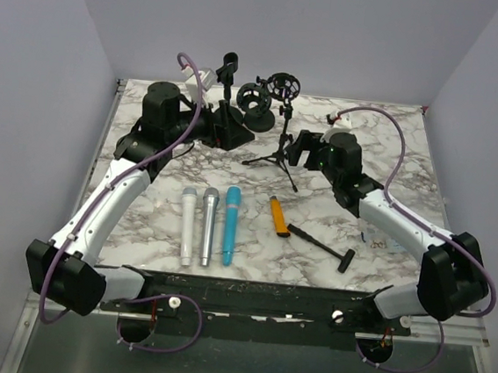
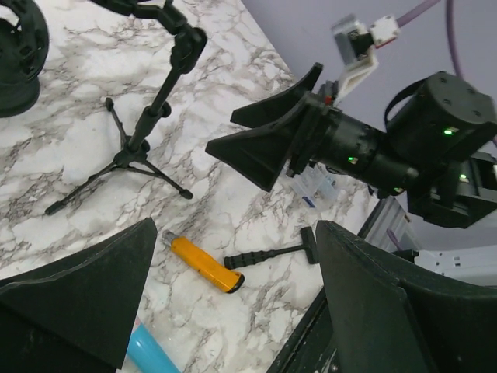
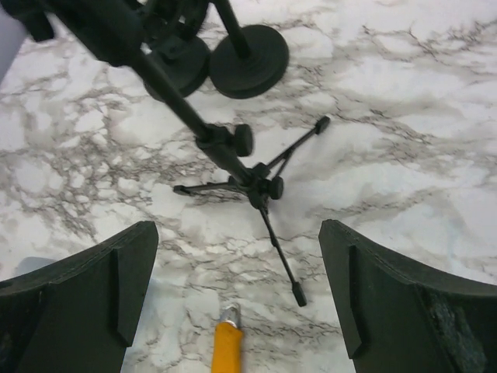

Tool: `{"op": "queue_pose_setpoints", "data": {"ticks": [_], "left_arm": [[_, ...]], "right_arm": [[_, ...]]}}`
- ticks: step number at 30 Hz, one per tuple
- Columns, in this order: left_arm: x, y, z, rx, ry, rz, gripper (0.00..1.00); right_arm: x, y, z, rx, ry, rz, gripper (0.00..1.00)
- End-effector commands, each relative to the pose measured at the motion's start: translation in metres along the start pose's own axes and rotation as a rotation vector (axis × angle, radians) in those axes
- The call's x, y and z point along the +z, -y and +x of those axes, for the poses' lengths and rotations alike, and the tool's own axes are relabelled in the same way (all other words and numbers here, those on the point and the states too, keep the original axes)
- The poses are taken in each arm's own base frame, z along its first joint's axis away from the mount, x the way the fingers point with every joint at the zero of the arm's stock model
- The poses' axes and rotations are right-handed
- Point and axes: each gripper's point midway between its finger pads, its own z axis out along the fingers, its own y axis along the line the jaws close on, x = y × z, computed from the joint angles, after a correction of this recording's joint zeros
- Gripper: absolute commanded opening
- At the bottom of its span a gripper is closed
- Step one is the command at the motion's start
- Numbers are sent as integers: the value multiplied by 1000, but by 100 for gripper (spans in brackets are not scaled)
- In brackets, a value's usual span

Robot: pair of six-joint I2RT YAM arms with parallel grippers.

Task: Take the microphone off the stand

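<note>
A black tripod stand stands at the back middle, and the ring mount on top of it holds nothing that I can see. An orange-handled tool with a silver tip lies flat in front of the tripod. White, silver and teal microphones lie side by side to its left. My right gripper hangs open beside the tripod, holding nothing. My left gripper is open and empty too.
A black T-handled tool lies to the right of the orange-handled tool. Behind the tripod are a black clip stand and round-based mounts. Lilac walls close in the marble table on three sides.
</note>
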Motion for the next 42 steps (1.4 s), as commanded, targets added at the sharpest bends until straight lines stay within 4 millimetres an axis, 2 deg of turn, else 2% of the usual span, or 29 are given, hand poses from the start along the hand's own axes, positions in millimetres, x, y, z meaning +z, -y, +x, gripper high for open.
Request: {"op": "queue_pose_setpoints", "data": {"ticks": [1, 5, 7, 13, 15, 17, 22, 25, 30, 36, 42], "left_arm": [[13, 30, -16, 15, -32, 113, 85], [26, 41, -22, 46, -67, 143, 85], [31, 40, -21, 64, -82, 145, 85], [40, 25, 0, 85, -134, 129, 85], [40, 23, 9, 79, -155, 132, 85], [38, 24, 16, 91, -171, 139, 85], [32, 22, 17, 140, -168, 98, 85], [28, 25, 17, 151, -159, 97, 85], [25, 29, 15, 165, -146, 103, 85], [22, 37, 16, 173, -139, 120, 85], [22, 38, 16, 172, -139, 119, 85]], "right_arm": [[2, 39, 23, 108, -74, 29, 92], [0, 55, 18, 355, -105, -101, 89], [3, 51, 16, 461, -148, -188, 87], [23, 20, 22, 781, -377, -440, 80], [25, 8, 9, 875, -359, -552, 79], [28, 3, 3, 946, -363, -600, 79], [44, -2, 0, 1089, -386, -636, 76], [49, -9, 0, 1130, -392, -665, 73], [64, -8, 2, 1149, -390, -629, 68], [71, -4, 8, 1138, -397, -602, 52], [78, -3, 15, 1132, -422, -597, 49]]}}
